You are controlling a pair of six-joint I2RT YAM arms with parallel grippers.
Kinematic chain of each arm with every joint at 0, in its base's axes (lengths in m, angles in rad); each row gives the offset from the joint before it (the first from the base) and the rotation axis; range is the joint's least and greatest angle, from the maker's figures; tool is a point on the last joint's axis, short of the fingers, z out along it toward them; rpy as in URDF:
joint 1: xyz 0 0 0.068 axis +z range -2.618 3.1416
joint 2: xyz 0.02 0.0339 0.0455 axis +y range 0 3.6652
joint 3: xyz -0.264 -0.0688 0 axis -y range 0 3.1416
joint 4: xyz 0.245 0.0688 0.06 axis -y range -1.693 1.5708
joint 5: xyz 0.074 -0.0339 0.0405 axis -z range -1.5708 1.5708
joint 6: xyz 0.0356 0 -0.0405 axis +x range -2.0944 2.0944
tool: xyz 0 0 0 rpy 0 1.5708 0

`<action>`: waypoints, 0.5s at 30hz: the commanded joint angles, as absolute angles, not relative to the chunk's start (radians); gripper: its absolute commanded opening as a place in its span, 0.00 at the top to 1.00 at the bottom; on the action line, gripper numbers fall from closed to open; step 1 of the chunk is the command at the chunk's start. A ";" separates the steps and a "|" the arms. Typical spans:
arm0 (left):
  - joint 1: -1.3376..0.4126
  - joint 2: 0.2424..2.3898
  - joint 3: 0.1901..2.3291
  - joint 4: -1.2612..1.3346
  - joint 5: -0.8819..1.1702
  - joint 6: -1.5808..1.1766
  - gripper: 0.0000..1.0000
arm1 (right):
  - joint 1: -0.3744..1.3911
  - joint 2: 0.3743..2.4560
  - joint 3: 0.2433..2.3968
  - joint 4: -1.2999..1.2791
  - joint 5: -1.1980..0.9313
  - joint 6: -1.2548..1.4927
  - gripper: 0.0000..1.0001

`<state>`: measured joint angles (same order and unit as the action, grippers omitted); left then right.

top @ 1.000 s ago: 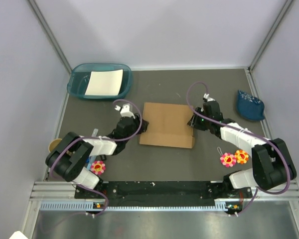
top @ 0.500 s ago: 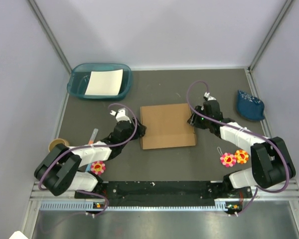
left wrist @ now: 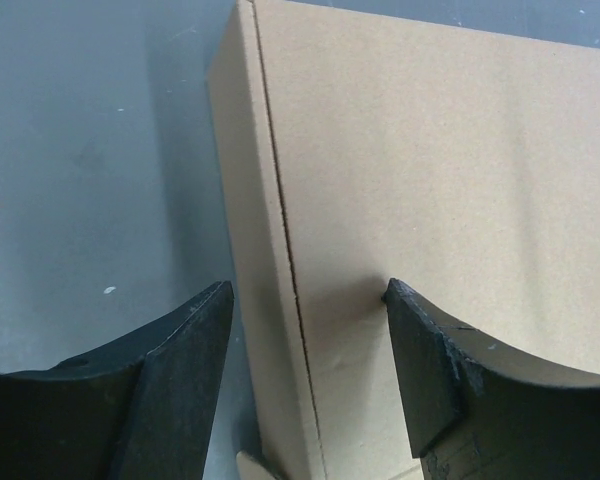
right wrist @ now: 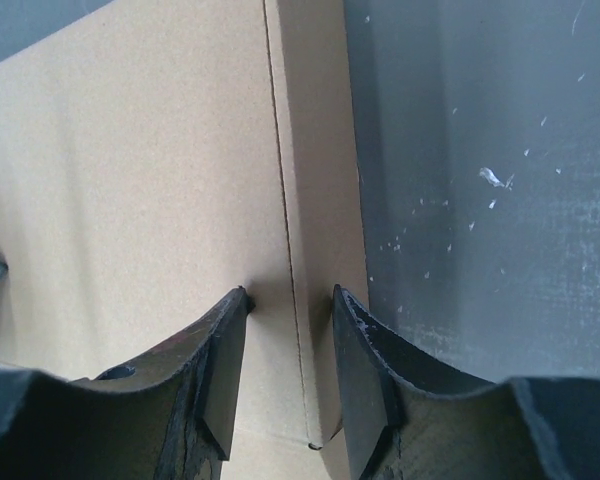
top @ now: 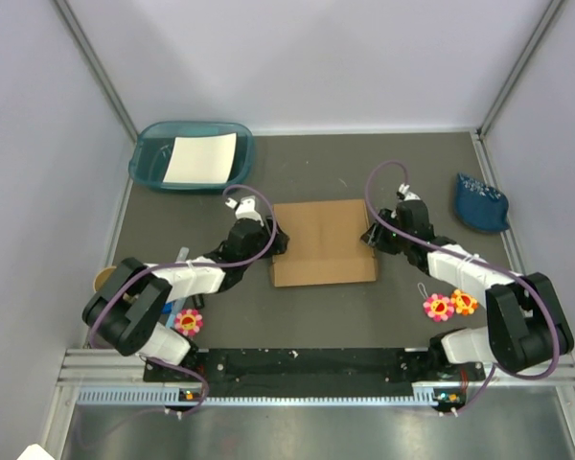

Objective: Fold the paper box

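on the table (top: 316,172), paper box (top: 324,242) closed.

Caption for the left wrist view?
Left gripper, jaws open, straddles a folded edge of the paper box on the grey table.

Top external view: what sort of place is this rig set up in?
Probably a lab robot cell: plain pale wall panels in metal framing enclose a dark table, and props, a teal tray and flower toys, lie around the paper box.

Paper box (top: 324,242) lies between left gripper (top: 276,241) and right gripper (top: 369,235).
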<state>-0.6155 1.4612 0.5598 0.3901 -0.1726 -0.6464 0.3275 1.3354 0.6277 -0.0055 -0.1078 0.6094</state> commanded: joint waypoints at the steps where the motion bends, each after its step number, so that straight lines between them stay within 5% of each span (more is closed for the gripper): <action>1: -0.615 1.528 0.583 0.426 -0.103 -0.641 0.32 | 0.336 1.322 0.574 -0.034 -0.170 0.626 0.61; 15: -0.552 1.416 0.606 0.361 -0.184 -0.627 0.24 | 0.338 1.203 0.604 -0.126 -0.109 0.643 0.53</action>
<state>-0.5850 1.5066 0.5877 0.4213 -0.1249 -0.6441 0.3317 1.2808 0.5884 -0.0170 -0.1184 0.6418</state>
